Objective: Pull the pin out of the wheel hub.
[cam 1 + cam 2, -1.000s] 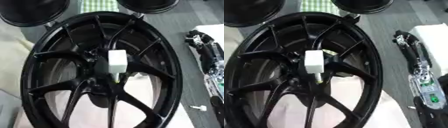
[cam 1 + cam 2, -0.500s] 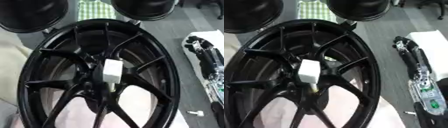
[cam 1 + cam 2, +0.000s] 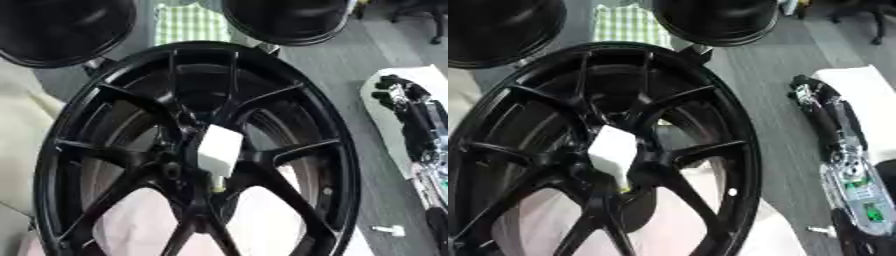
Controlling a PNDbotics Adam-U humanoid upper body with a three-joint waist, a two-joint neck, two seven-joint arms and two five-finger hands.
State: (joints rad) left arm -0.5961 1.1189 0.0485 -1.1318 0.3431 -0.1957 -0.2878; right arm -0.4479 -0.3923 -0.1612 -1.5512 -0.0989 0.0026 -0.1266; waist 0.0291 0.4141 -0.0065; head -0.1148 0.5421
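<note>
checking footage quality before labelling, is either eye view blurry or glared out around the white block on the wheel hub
Left eye view: soft all over, the white block has smeared edges but no glare, and the black wheel spokes lose detail in shadow. Right eye view: same softness, block edges fuzzy, and the right hand at the right edge blurred too.

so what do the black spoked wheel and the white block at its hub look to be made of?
Black spoked wheel: likely cast metal with glossy black paint, judging by crisp spoke edges and soft sheen. White block at the hub: matte, flat-faced, looks like plastic, though foam can't be ruled out.
</note>
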